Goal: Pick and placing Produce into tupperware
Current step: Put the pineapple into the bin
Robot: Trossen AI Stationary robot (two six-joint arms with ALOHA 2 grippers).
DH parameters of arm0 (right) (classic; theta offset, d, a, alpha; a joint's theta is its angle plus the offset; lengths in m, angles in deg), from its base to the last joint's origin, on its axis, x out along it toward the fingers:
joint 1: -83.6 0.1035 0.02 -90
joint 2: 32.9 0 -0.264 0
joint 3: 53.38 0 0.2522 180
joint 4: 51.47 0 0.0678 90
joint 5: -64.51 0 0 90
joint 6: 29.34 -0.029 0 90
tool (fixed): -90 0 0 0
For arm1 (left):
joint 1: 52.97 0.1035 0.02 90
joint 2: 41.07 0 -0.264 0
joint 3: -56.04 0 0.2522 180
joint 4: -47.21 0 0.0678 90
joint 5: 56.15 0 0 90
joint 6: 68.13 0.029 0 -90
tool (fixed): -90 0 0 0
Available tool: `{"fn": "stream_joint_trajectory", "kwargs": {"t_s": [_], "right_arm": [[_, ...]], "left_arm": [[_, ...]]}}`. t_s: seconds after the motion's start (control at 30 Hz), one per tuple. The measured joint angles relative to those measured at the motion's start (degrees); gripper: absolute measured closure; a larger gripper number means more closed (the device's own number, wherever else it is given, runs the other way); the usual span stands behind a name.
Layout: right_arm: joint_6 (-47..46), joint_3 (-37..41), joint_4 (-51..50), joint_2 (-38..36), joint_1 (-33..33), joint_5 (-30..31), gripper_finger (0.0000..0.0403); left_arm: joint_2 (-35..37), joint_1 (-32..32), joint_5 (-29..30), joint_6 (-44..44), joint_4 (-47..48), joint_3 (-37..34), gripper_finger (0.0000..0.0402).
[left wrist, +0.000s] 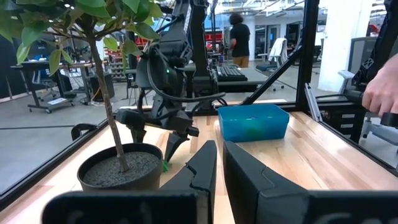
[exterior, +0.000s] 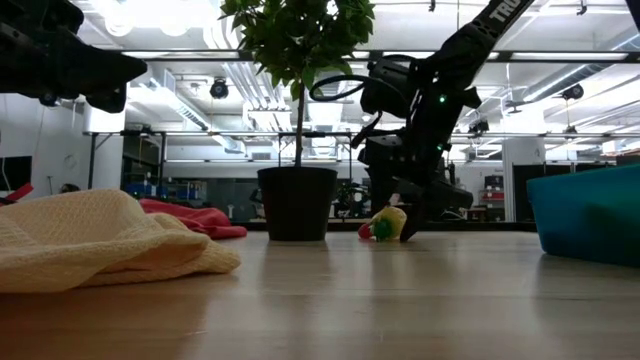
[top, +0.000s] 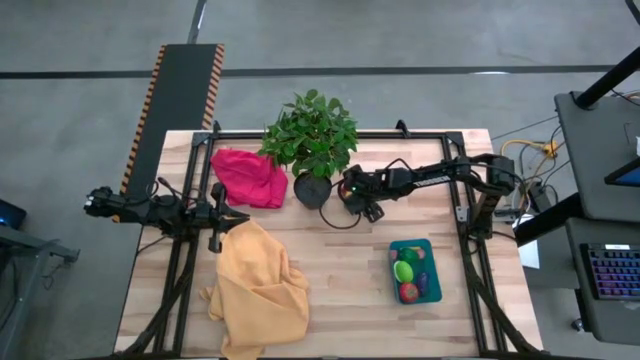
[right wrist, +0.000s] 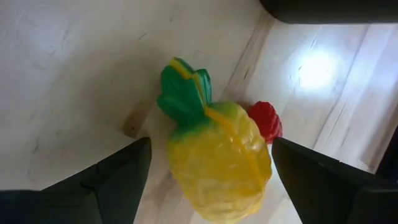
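A yellow toy pineapple [right wrist: 217,162] with a green leafy top lies on the table, and a small red piece [right wrist: 266,121] lies right behind it. My right gripper [right wrist: 211,149] is open and points down over the pineapple, one finger on each side without touching it. In the low view the pineapple [exterior: 388,224] lies under that gripper [exterior: 400,212], beside the plant pot [exterior: 297,203]. The teal tupperware [top: 434,250] stands toward the near right and holds green, red and purple produce [top: 404,270]. My left gripper [top: 228,215] waits shut at the left.
The leafy potted plant [top: 310,135] stands just left of my right gripper [top: 345,200]. A red cloth [top: 248,177] lies at the far left, and a crumpled yellow cloth [top: 258,290] lies at the near left. A person's hand [left wrist: 379,93] shows beyond the table's near edge.
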Motion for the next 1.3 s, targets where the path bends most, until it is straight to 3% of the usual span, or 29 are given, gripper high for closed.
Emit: {"fn": "stream_joint_trajectory", "kwargs": {"t_s": [0.77, 1.1, 1.3], "right_arm": [[-2.7, -0.3, 0.5, 0.0, -1.5, -0.7, 0.0080], [-4.5, -0.3, 0.5, 0.2, -1.5, -0.1, 0.0164], [-6.7, -0.4, 0.2, 0.1, -1.6, 0.6, 0.0176]], "left_arm": [[-0.1, 0.0, 0.0, 0.0, 0.0, 0.0, 0.0387], [0.0, 0.0, 0.0, 0.0, 0.0, 0.0, 0.0387], [-0.1, 0.0, 0.0, 0.0, 0.0, 0.0, 0.0387]]}}
